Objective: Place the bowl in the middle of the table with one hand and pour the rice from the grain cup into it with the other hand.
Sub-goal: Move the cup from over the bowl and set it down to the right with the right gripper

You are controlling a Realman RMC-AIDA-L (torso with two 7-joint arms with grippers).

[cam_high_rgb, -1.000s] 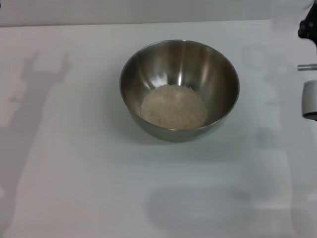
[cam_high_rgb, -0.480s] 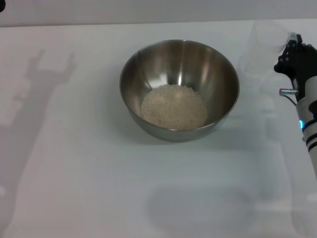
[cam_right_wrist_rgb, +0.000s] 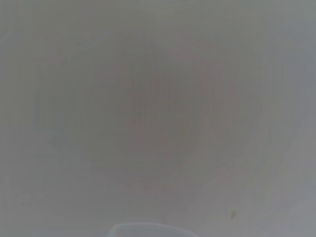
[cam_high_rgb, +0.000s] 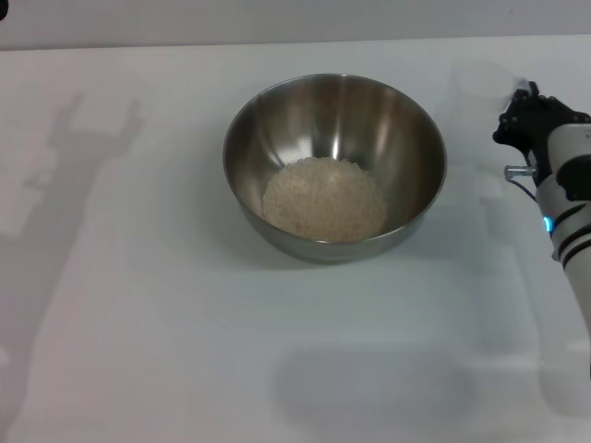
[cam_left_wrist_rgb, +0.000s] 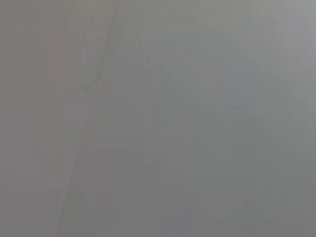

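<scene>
- White matte tabletop (cam_high_rgb: 138,323) fills the head view, with grey arm shadows lying across its left side and near edge.
- The stainless-steel mixing bowl (cam_high_rgb: 406,138) stands upright near the middle of the tabletop, its thin rim level.
- A loose pile of off-white rice (cam_high_rgb: 323,198) covers the bottom of the bowl.
- The translucent grain cup (cam_high_rgb: 480,88) is to the right of the bowl, apart from its rim, and looks upright; no rice can be made out in it.
- The right end effector (cam_high_rgb: 519,115) is just beside the cup on its right side, at the end of the silver-grey right arm (cam_high_rgb: 572,198), which comes in from the right edge and shows a lit blue spot. Its black fingers are pinching the cup.
- The left end effector is not visible; only a dark scrap shows at the far left corner of the head view.
- Both wrist views show only blurred pale grey surface; the right one has a pale curved edge, not identifiable.
</scene>
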